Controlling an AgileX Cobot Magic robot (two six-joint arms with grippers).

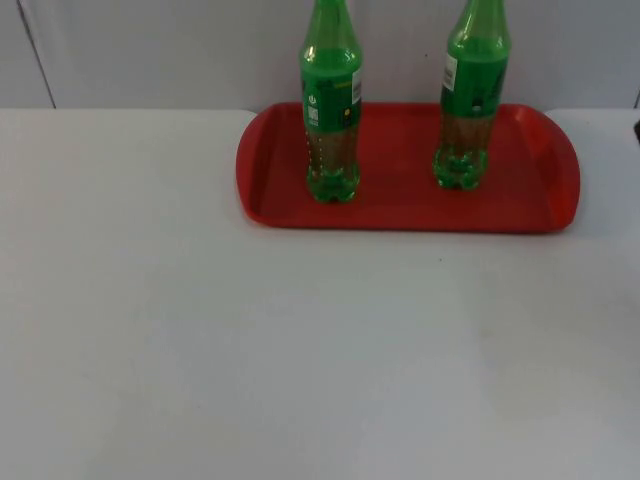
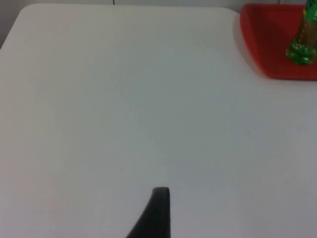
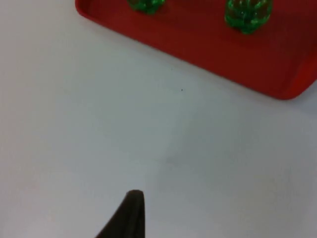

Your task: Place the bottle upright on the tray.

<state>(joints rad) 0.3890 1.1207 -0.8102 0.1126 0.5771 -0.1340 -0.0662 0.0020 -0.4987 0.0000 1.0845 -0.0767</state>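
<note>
Bottles: two green ones stand upright on the red tray [image 1: 400,205], which lies on the white tabletop [image 1: 250,350] close to the grey wall [image 1: 150,50]. The left bottle [image 1: 331,110] stands on the tray's left half, the right bottle [image 1: 470,100] on its right half; they are well apart and neither leans. Both have a green label around the middle and a knobbed base flat on the tray floor.

Left end effector [image 2: 157,213]: it hangs over bare tabletop, well clear of the tray's left end. From its wrist camera one black fingertip can be made out, with the tray corner and the base of the left bottle beyond it. It has hold of nothing visible; how far apart its fingers stand cannot be told.

Right end effector [image 3: 130,215]: it hangs over bare tabletop in front of the tray's long near edge, with both bottle bases seen past that edge. One black fingertip is visible, nothing is in it, and the width of its opening likewise cannot be told.

Progress, as a judgement: the placement appears done. No bottle lies on its side or stands off the tray, so nothing seems left beyond both arms staying clear.
</note>
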